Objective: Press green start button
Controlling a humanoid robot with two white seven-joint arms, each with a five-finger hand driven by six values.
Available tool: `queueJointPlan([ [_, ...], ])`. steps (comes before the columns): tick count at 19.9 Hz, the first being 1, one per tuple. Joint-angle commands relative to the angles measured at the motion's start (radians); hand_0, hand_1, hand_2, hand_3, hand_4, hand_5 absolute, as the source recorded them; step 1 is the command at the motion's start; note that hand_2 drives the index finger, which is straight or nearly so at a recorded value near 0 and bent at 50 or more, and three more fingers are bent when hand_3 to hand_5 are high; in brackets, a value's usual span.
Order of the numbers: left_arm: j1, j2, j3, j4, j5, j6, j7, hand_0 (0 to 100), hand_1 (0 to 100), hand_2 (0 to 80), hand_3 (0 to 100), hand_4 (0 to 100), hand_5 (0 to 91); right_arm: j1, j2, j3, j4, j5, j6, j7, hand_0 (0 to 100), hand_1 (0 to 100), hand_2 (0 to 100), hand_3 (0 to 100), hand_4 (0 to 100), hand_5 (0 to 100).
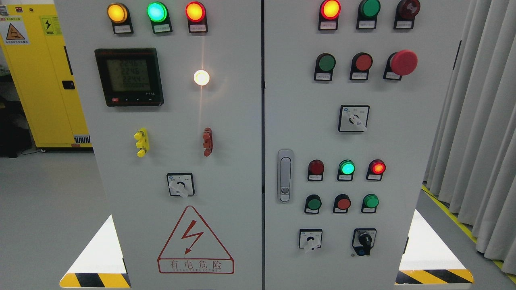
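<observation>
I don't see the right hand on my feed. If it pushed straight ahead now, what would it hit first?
That can't be judged: neither hand shows in the head view, so its heading is unknown. Ahead stands only the grey electrical cabinet with its round green push buttons, for example one at the right door's upper left.

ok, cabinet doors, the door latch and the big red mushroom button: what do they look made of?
Doors: likely painted sheet metal, matte light grey, flat and even.
Latch: looks like metal, silvery with a satin sheen.
Mushroom button: probably plastic, solid red, smooth with a dull gloss.
</observation>
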Motion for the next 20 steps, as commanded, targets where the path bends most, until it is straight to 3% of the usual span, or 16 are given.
queueJointPlan([
  [1,0.000,-0.006,0.000,-0.025,0.000,-0.001,0.000,12,56,0.0,0,0,0.0,0.007,0.016,0.112,-0.229,0.005,-0.054,-0.046,23,38,0,0,0,0],
  [5,0.000,-0.009,0.001,-0.026,0.001,-0.001,0.000,12,56,0.0,0,0,0.0,0.029,0.016,0.230,-0.431,0.011,-0.164,-0.085,23,41,0,3,1,0],
  [8,0.000,-0.014,0.001,-0.026,0.001,-0.001,0.000,12,56,0.0,0,0,0.0,0.090,-0.003,0.287,-0.661,0.014,-0.166,-0.119,23,42,0,7,8,0],
  [10,0.000,-0.024,0.003,-0.026,0.000,-0.001,0.000,12,56,0.0,0,0,0.0,0.121,-0.035,0.327,-0.793,0.057,-0.166,-0.138,23,43,0,16,19,5],
  [14,0.000,-0.040,0.001,-0.026,0.000,-0.001,0.000,12,56,0.0,0,0,0.0,0.161,-0.073,0.328,-1.008,0.251,-0.169,-0.260,23,43,0,23,26,13],
  [20,0.002,-0.080,0.001,-0.025,0.000,-0.001,0.000,12,56,0.0,0,0,0.0,0.225,-0.153,0.324,-1.321,0.371,-0.209,-0.270,23,46,0,33,37,22],
])
